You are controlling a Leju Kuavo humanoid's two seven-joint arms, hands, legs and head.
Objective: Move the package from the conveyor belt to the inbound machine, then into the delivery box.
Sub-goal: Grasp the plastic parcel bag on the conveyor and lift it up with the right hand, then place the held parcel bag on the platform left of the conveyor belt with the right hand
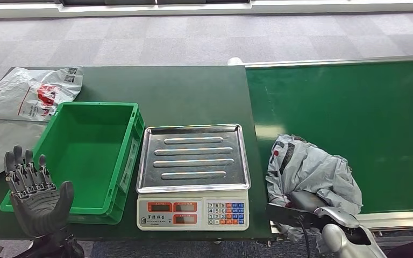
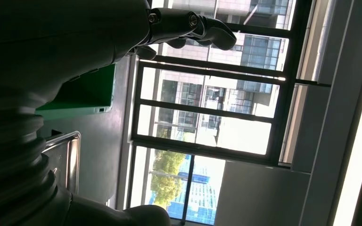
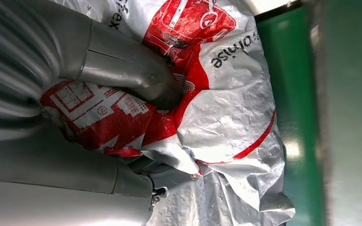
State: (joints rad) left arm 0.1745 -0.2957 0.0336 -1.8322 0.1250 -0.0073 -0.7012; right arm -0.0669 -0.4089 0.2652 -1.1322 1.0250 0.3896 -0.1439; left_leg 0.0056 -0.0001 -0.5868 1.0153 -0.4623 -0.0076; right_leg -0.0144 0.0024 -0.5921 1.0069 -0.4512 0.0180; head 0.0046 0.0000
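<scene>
Right hand (image 3: 122, 136) clenches the package (image 1: 312, 172) on the conveyor belt (image 1: 355, 113); soft, crinkly, slippery plastic, so grab bunched middle. Left hand (image 1: 35, 199) released.

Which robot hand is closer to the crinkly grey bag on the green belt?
The right hand. It grips the grey package on the conveyor belt. The left hand is raised, fingers spread, far across the table, by the green box, with the scale between.
</scene>
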